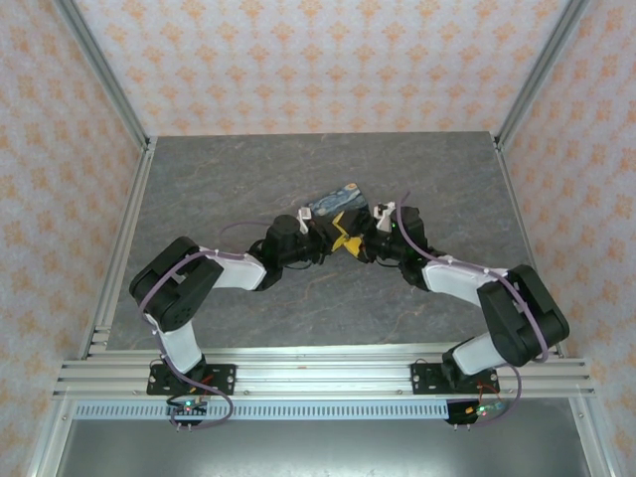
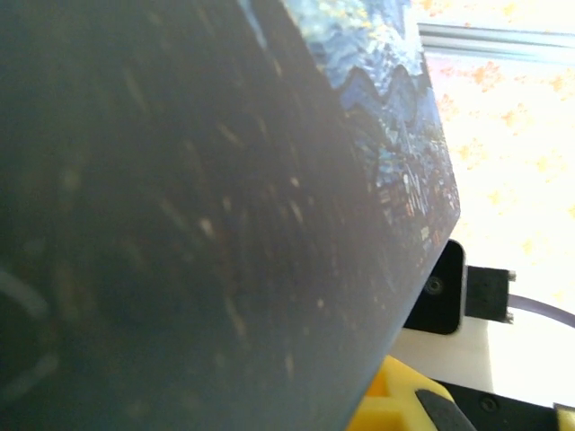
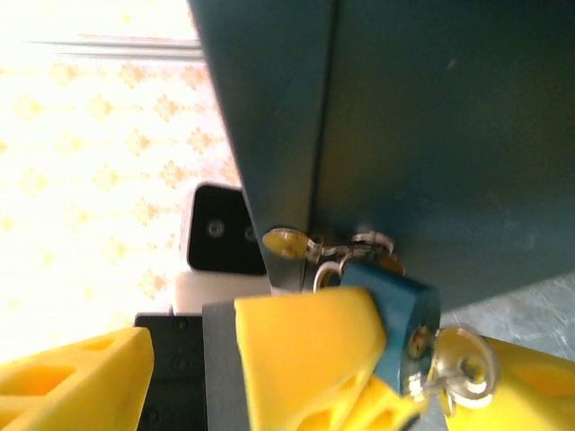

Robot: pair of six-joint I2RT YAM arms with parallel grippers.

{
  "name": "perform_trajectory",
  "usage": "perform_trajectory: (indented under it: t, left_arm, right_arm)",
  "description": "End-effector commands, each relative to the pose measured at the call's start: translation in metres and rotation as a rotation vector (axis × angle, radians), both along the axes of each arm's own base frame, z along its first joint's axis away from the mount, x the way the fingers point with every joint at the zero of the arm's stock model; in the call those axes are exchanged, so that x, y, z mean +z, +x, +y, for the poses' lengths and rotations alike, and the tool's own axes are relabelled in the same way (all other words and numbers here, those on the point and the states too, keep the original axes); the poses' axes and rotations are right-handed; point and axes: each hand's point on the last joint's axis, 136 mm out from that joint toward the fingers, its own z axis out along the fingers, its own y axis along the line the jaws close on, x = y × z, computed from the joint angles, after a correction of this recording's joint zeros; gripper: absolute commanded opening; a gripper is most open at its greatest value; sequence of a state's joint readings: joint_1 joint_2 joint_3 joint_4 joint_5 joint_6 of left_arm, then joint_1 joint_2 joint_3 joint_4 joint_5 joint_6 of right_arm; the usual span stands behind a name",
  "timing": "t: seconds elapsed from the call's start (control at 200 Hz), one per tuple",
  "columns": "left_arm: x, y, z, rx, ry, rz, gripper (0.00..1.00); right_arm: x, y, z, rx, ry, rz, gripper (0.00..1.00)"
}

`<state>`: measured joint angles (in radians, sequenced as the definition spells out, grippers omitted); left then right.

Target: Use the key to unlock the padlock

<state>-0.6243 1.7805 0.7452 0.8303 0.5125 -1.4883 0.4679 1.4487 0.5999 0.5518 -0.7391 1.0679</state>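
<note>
**Right jaws wide open, key sitting in the padlock**

The right gripper (image 1: 360, 237) has its jaws well apart. In its wrist view one yellow finger (image 3: 76, 382) sits at 8 o'clock and the other at 4 o'clock, with nothing pinched between them. In that gap the silver key (image 3: 460, 357) is pushed into the end of the blue padlock (image 3: 400, 314). It sticks out at about 4 o'clock with a key ring (image 3: 440, 388) on it, just beside the 4 o'clock finger. Hard to call whether they touch.

The left gripper (image 1: 331, 240) is closed up. A third yellow finger (image 3: 305, 350) lies against the padlock's 9 o'clock side, but the far side is hidden, so whether the lock is actually clamped can't be told.

The shackle (image 3: 328, 269) runs up at 11 o'clock to a silver latch (image 3: 287, 242) on a dark blue box (image 3: 431, 135). Can't tell if the shackle has popped.

From the top camera both grippers meet nose to nose mid-table, with the box at their 12 o'clock, its top showing a swirly blue painted print. In the left wrist view its dark side looms close. Everything sits on a grey stone-look table (image 1: 248, 179) with orange-patterned walls (image 1: 328, 60) around.
</note>
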Motion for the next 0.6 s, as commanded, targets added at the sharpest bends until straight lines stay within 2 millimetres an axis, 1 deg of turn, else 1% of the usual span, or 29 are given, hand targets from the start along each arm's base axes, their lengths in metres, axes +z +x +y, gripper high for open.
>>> perform_trajectory:
  t: [0.0, 0.115, 0.225, 0.285, 0.41, 0.48, 0.596]
  left_arm:
    - [-0.020, 0.002, 0.010, -0.020, 0.063, 0.014, 0.00]
    - [-0.025, 0.006, 0.020, -0.017, 0.099, 0.003, 0.00]
    - [-0.024, 0.010, 0.025, -0.025, 0.110, -0.006, 0.00]
    - [-0.022, 0.011, 0.026, -0.036, 0.118, -0.007, 0.00]
    - [-0.018, 0.011, 0.027, -0.067, 0.126, -0.008, 0.00]
    - [-0.017, 0.010, 0.027, -0.088, 0.138, -0.006, 0.00]
    - [-0.013, 0.007, 0.025, -0.122, 0.151, 0.000, 0.00]
  right_arm:
    - [-0.016, -0.022, -0.007, 0.075, -0.075, 0.000, 0.82]
    - [-0.031, -0.033, -0.018, 0.079, -0.139, 0.019, 0.83]
    - [-0.039, -0.038, -0.029, 0.075, -0.194, 0.015, 0.83]
    - [-0.040, -0.040, -0.032, 0.088, -0.237, -0.004, 0.80]
    - [-0.034, -0.036, -0.037, 0.137, -0.357, -0.111, 0.70]
    - [-0.026, -0.031, -0.038, 0.156, -0.404, -0.183, 0.61]
    - [-0.016, -0.025, -0.033, 0.192, -0.476, -0.292, 0.57]
